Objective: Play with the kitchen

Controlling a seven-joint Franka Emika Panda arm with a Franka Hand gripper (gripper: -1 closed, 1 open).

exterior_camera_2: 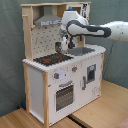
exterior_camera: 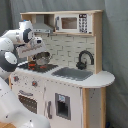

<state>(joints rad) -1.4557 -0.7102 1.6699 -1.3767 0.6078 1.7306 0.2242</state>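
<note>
Kitchen [exterior_camera: 75, 95] [exterior_camera_2: 65, 80] is filling both exterior views, a white and light-wood toy unit standing on a wooden floor [exterior_camera_2: 107, 107] in front of a grey backdrop [exterior_camera_2: 10, 60]. Its black stovetop [exterior_camera_2: 52, 59] with red rings is lying beside the sink [exterior_camera: 75, 73], and the black faucet [exterior_camera: 84, 59] is curving up behind that sink. The microwave [exterior_camera: 74, 23] is sitting on the top shelf next to the grey hood [exterior_camera_2: 48, 21]. The oven door [exterior_camera_2: 64, 96] and knobs [exterior_camera_2: 65, 73] are facing out from the front panel. The arm is reaching over the stovetop, and the gripper [exterior_camera_2: 62, 46] [exterior_camera: 34, 56] is hanging just above it with a metal pot [exterior_camera: 42, 60] in its grip.
</note>
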